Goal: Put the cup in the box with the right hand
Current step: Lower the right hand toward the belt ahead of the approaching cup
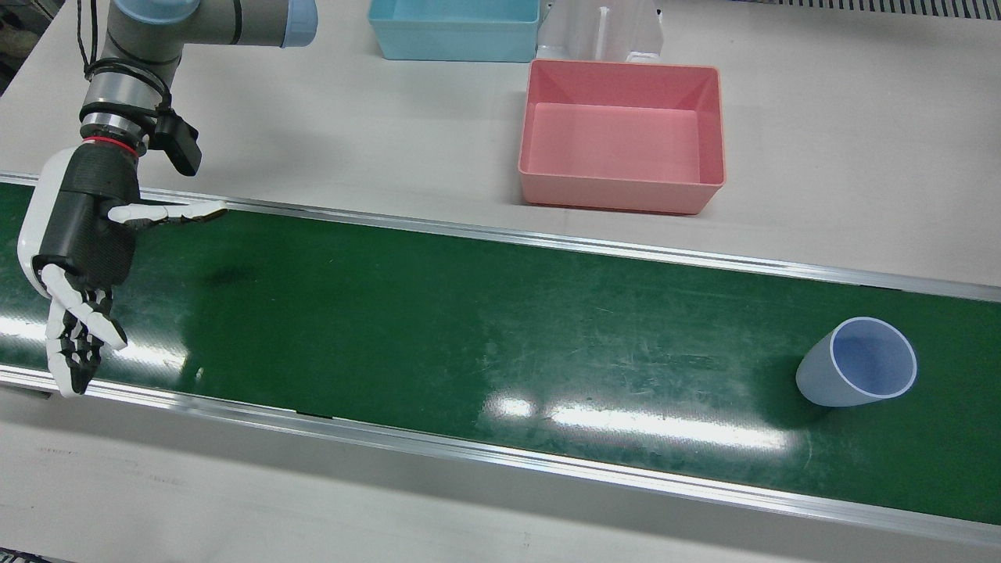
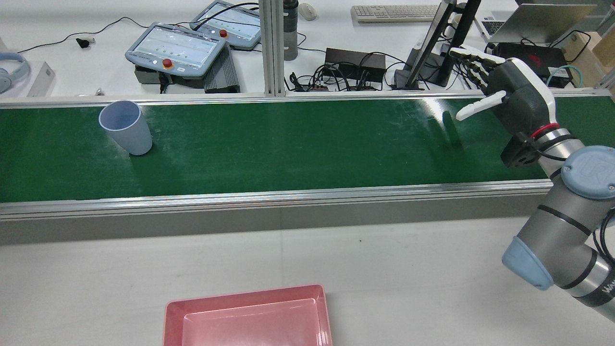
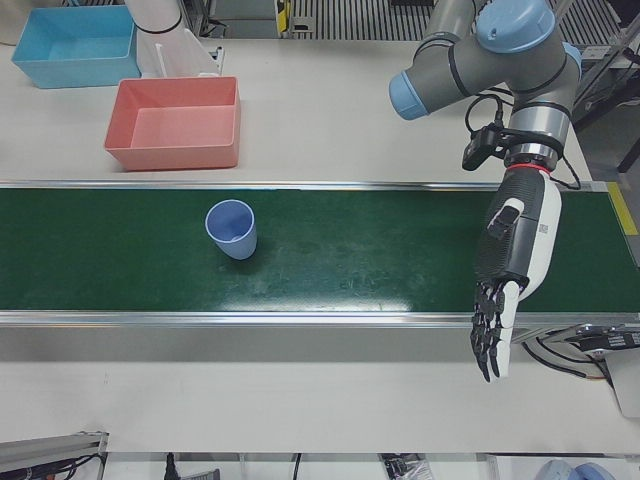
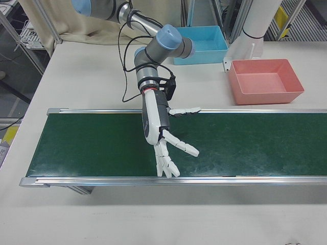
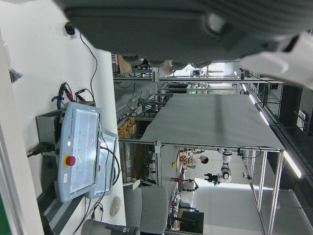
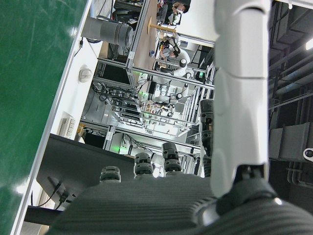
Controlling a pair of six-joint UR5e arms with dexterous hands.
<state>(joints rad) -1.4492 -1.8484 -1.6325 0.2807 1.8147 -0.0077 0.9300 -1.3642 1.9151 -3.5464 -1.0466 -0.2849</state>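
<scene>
Cup [image 1: 856,363] upright on green belt [image 1: 469,313], far end, well apart from right hand [image 1: 82,250]. Right hand empty, fingers spread wide; left hand [image 3: 510,270] likewise. Advice: approach side-on, wrap cup wall mid-height, close gently, avoid tipping. Pink box [image 1: 622,195] likely target.

The pink box [image 2: 247,317] is cut off by the rear view's bottom edge. The blue box [image 1: 453,30] loses its far side at the front view's top edge. In the right hand view, the right hand [image 6: 195,200] is close, fingertips in frame.
</scene>
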